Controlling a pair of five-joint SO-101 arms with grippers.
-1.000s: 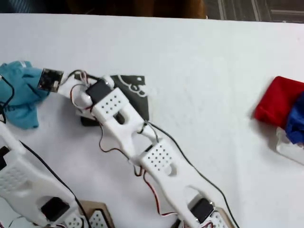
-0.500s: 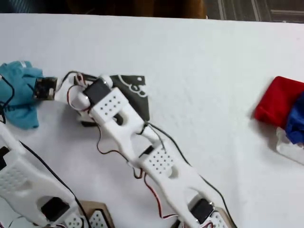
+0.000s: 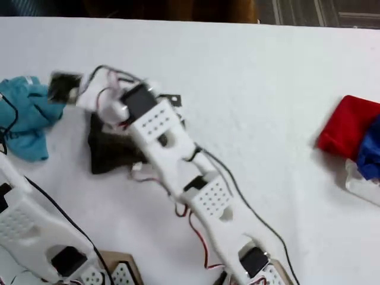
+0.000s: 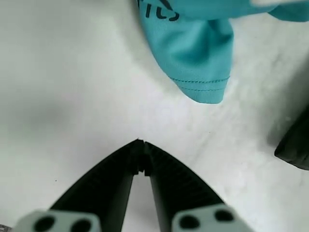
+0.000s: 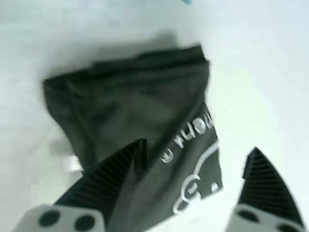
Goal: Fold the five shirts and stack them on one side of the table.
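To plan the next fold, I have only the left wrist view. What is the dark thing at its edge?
Observer: A black shirt with white print, lying under the open right gripper.
Operator: Is any shirt already put aside?
Observer: A folded red shirt lies at the high view's right edge; a blue shirt overlaps its corner.
Operator: Is the teal one folded?
Observer: No, in the high view the whole teal shirt lies bunched up.
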